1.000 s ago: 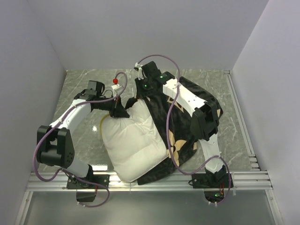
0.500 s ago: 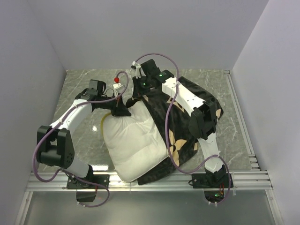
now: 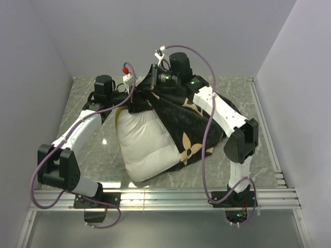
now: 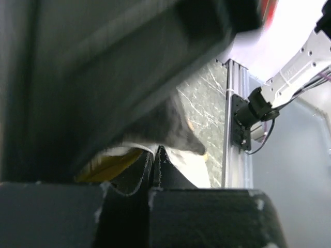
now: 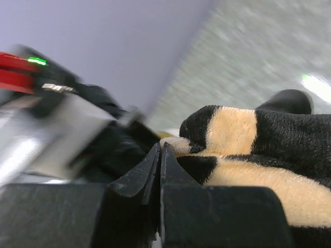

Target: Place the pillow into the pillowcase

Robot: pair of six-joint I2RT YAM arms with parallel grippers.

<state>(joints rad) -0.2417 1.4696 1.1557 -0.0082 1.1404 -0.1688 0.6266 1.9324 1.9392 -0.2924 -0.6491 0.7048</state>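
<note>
I'm pinching the pillowcase (image 3: 178, 116) aloft in my right end effector (image 3: 153, 85); my left end effector (image 3: 135, 106), pressed together, is sitting nearer the pillow (image 3: 142, 147).

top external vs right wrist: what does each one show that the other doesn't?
Top external only: the pillow, its near part still outside the pillowcase, and the left gripper at the pillow's far edge. Right wrist only: the right gripper with its fingers closed together, and black-and-tan fabric right at the tips. Both: the pillowcase and the marble table.
</note>
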